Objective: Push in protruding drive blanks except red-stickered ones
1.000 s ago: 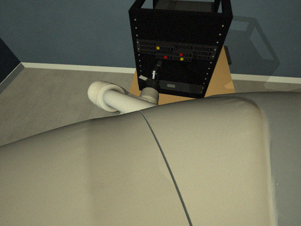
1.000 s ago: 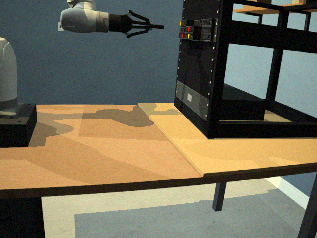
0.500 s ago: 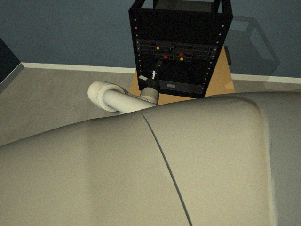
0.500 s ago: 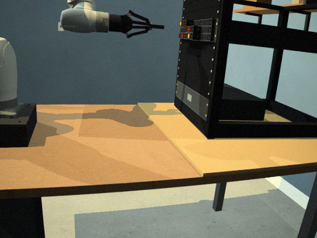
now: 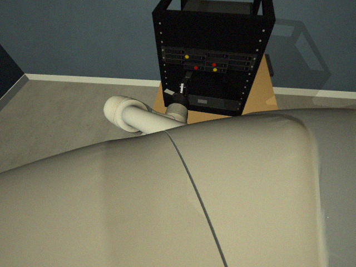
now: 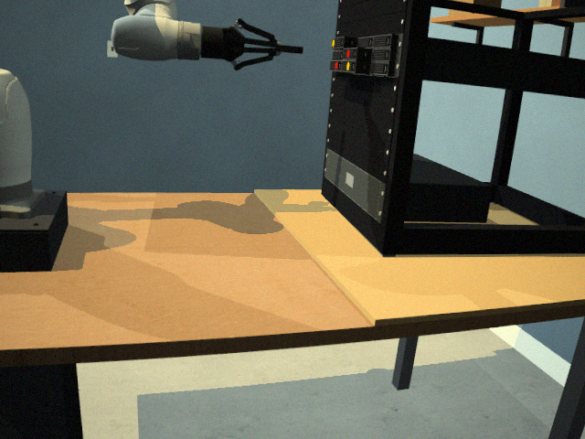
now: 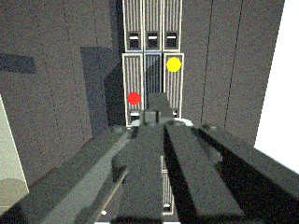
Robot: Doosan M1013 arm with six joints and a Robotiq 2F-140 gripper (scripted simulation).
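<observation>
1. In your top view the arm (image 5: 138,116) fills the near half, its forearm running out to the wrist at 12 o'clock
2. The gripper (image 6: 289,48) is fully closed with nothing between the fingers; in the side view it points level at the rack's front and stops short of it, with open air between
3. Through the wrist camera you look along the closed fingers at the drive bay straight ahead at 12 o'clock
4. Just past the tips sit a blank with a red sticker (image 7: 134,98) at 11 o'clock and one with a yellow sticker (image 7: 174,63) at 1 o'clock, with a plain dark blank (image 7: 152,75) between them
5. The rack (image 6: 401,142) stands upright on the lighter board of the table (image 6: 425,283), at 3 o'clock in your side view
6. Across the bay row in the top view you can count two yellow stickers (image 5: 187,57) and two red ones (image 5: 214,64)
7. How far each blank sticks out cannot be judged from these views
</observation>
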